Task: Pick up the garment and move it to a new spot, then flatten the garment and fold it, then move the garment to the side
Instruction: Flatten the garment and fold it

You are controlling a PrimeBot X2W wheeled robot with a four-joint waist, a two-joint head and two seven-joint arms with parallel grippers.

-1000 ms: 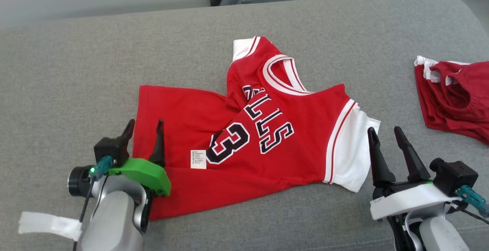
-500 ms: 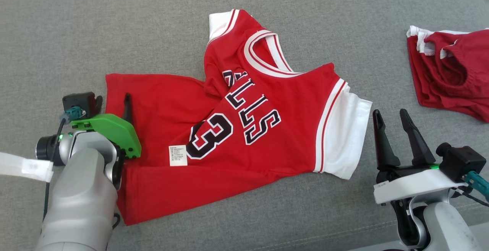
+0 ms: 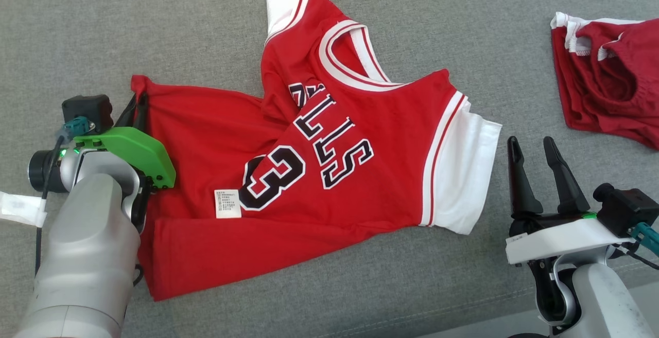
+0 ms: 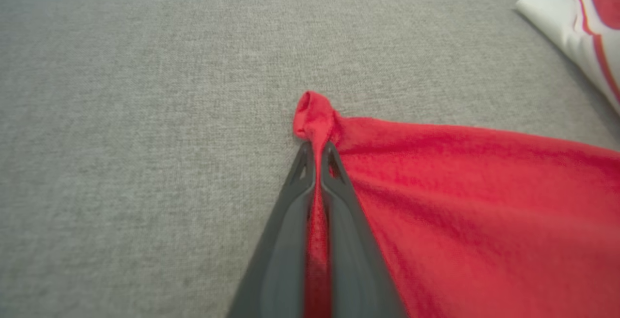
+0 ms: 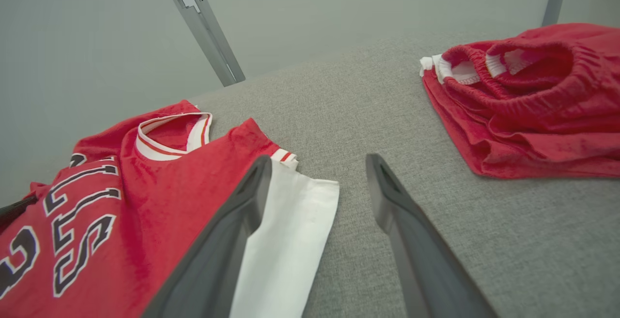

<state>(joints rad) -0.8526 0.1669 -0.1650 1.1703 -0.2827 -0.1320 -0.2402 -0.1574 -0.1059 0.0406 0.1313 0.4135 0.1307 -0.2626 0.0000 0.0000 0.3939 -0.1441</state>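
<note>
**At the far hem corner: left tool [image 3: 135,107] has the jersey [image 3: 391,137] pinched**

Across the middle of the grey fabric surface [image 3: 206,29], head view first. The red jersey lies rumpled, number side up. Its long axis runs from the hem at 9 o'clock to the collar at about 1 o'clock. The left tool is on the jersey's 10 o'clock corner, fingers together and clamped on a pinch of red hem. The right tool [image 3: 530,145] sits at 4 o'clock, fingers apart with nothing between them. A white sleeve [image 3: 463,183] lies just beside it, at its own 10 o'clock. A second red garment [image 3: 607,96] is bunched at 2 o'clock, well apart from the jersey.

Left wrist view now. The left tool [image 4: 316,146] is shut tight on cloth, with a nub of hem poking past the tips at 12 o'clock. The jersey [image 4: 460,187] fans away to 3 and 4 o'clock, and bare surface [image 4: 145,114] lies at 9.

Right wrist view. The right tool [image 5: 318,160] is spread wide above the surface [image 5: 363,114]. The jersey [image 5: 160,202] stretches off to 8 o'clock, and the second garment [image 5: 528,105] is up at 2.

My read: the pick-up turns on the left arm, the one with a hold. Lifted by that single corner, the jersey would likely hang along its length. The free right tool is the nearer one to the sleeve end.
</note>
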